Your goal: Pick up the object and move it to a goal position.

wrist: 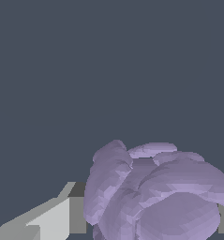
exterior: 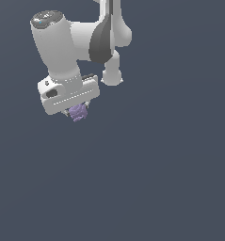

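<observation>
**A:** Where do you stand in the task?

**B:** You look to be in the carry. In the upper left of the exterior view the gripper (exterior: 77,112) hangs under the white arm (exterior: 57,44), and the object (exterior: 78,112) sits just beneath the hand, tucked between the fingers. I judge the jaws closed on it, holding it against the plain dark background.

**A:** So what does the next move call for?

**B:** Moving it to the goal without loosening the grip. No goal marker shows in either view, so you cannot tell from here which way to go or how far. Keep the motion smooth: the chunk is lumpy, and a bumpy surface may give the pads uneven contact.

**A:** What does each view add?

**B:** The exterior view gives you the whole arm and where the load hangs in the frame. The wrist view shows the object (wrist: 155,197) up close, filling the lower right, with a pale finger (wrist: 57,218) touching its side at lower left and a sliver of the other at the right edge.
</observation>
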Motion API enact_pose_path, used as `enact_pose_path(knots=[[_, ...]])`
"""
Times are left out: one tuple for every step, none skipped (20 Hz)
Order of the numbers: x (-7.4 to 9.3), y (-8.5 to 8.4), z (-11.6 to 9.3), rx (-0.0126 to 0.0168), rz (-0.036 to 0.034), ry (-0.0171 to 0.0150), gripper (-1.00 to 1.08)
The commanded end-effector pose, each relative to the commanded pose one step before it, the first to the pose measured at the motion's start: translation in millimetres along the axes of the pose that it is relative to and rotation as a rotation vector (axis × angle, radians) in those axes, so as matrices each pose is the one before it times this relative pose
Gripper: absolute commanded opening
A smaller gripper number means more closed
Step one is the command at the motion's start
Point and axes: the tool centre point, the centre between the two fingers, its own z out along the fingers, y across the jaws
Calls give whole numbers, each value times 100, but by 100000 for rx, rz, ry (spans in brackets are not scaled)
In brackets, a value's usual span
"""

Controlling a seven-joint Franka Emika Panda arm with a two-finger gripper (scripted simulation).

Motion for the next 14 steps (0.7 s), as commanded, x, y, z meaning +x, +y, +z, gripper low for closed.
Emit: enact_pose_path(knots=[[-586, 746, -2758, 91, -39, -45, -100], [-208, 314, -1069, 0, 0, 0, -100], [-206, 314, -1062, 0, 0, 0, -100], [-203, 314, -1054, 0, 0, 0, -100], [-200, 314, -1046, 0, 0, 0, -100], [-197, 314, -1038, 0, 0, 0, -100], [-194, 315, -1030, 0, 0, 0, -100], [-190, 315, -1022, 0, 0, 0, -100], [-173, 321, -990, 9, 6, -48, -100], [-183, 316, -1004, 0, 0, 0, -100], [-176, 311, -978, 0, 0, 0, -100], [-166, 300, -934, 0, 0, 0, -100], [-156, 290, -891, 0, 0, 0, -100], [-136, 271, -833, -24, 14, -40, -100]])
